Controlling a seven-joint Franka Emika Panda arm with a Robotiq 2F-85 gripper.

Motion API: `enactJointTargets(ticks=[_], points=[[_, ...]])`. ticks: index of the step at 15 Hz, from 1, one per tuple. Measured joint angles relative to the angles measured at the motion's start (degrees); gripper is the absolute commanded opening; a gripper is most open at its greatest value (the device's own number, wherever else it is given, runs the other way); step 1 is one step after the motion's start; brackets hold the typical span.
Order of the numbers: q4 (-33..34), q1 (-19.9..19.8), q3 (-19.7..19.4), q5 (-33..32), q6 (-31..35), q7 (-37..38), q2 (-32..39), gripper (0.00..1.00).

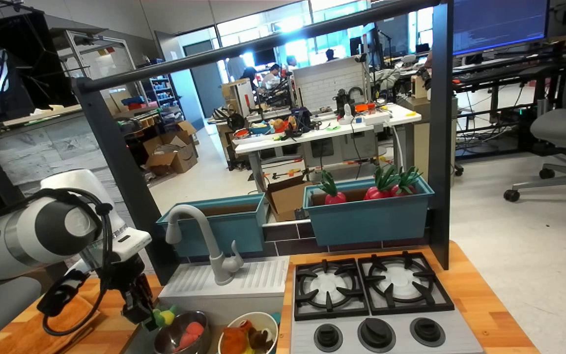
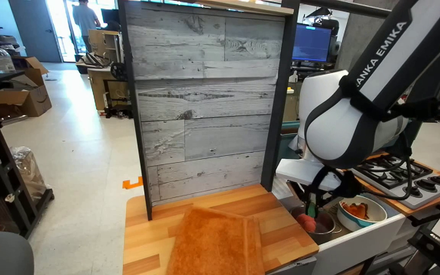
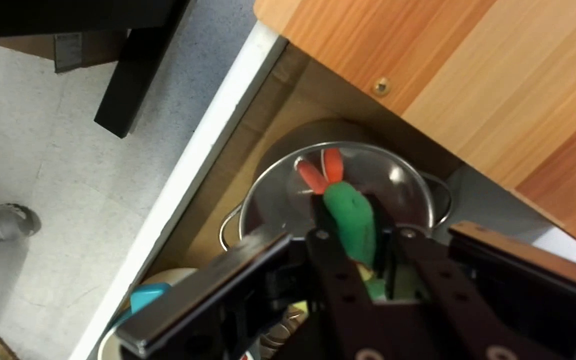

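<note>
Green soft toy is what we're all staring at here. Biggest thing around it is the wooden worktop, then we've got the sink running along one edge of it, the stove past that, and an orange cloth lying on the worktop. Inside the sink, a white-and-teal bowl sits by the stove-side edge, and a shiny pot sits right next to the worktop's edge. Our gripper hangs just over that pot, and its fingers are closed on the toy, one on each side. Key bit for us: the toy's long axis goes crosswise through the gap between them, dark green end facing the worktop, yellow and pale green end facing the stove. Whether it brushes the pot's rim, we honestly can't tell. Tiniest stuff we spot: red pieces down in the pot.
</note>
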Motion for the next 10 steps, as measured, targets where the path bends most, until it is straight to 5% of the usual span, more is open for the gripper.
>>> enactJointTargets(ticks=[3,4,10], points=[[0.6,0.7,-0.4,0.0,-0.6,4.2,1.3,0.05],[0.7,1.0,-0.4,0.0,-0.6,5.4,1.7,0.44],[-0.5,4.0,-1.3,-0.1,4.4,13.5,3.1,0.81]])
